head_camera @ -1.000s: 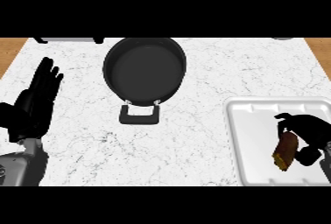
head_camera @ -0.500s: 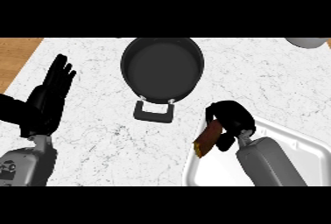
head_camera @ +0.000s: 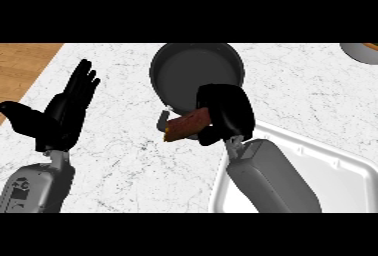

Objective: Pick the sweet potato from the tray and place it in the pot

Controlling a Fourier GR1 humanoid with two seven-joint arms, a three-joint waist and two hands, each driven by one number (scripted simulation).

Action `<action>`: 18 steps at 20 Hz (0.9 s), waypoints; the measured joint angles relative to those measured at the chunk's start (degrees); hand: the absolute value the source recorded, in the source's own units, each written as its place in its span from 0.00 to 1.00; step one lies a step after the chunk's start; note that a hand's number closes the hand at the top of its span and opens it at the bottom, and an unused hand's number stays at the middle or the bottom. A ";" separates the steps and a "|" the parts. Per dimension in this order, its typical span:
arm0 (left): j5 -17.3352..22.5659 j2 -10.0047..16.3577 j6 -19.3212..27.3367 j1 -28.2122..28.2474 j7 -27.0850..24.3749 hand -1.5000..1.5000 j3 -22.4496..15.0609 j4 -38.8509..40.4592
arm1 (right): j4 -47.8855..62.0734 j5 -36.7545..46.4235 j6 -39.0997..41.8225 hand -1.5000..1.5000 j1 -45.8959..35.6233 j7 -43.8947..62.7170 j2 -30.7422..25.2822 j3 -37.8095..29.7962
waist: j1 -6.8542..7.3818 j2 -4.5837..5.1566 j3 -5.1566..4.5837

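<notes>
The sweet potato (head_camera: pixel 186 126), reddish brown and stubby, sticks out leftward from my right hand (head_camera: pixel 225 112), whose fingers are curled round it. That hand hovers over the near rim of the dark round pot (head_camera: pixel 196 67), by its handle. The white tray (head_camera: pixel 347 175) lies at the lower right, partly hidden by my right forearm. My left hand (head_camera: pixel 63 112) rests open at the left, fingers up, away from all of these.
The counter is white marble; its left edge gives way to a wooden floor (head_camera: pixel 22 65). A small part of a grey round object (head_camera: pixel 362 50) shows at the top right corner.
My right hand has carried the sweet potato up and left, from above the tray to the pot's near rim. The whole view has shifted. The left hand stays open.
</notes>
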 measured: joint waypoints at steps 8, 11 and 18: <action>-0.28 -0.55 0.02 -1.78 0.05 0.50 -0.45 1.67 | 0.74 7.93 -14.85 1.00 -14.47 19.03 0.69 3.96 | 0.10 -0.02 -0.26; -0.51 -0.69 0.40 -2.44 0.22 0.50 -0.38 2.08 | 3.57 10.79 -17.18 1.00 -19.35 22.91 0.56 5.36 | -0.03 0.15 -0.28; -0.81 -0.95 0.79 -3.57 -0.04 0.50 -0.13 3.03 | 10.68 12.39 -21.79 1.00 -27.09 27.16 0.30 5.82 | -0.63 0.80 -0.17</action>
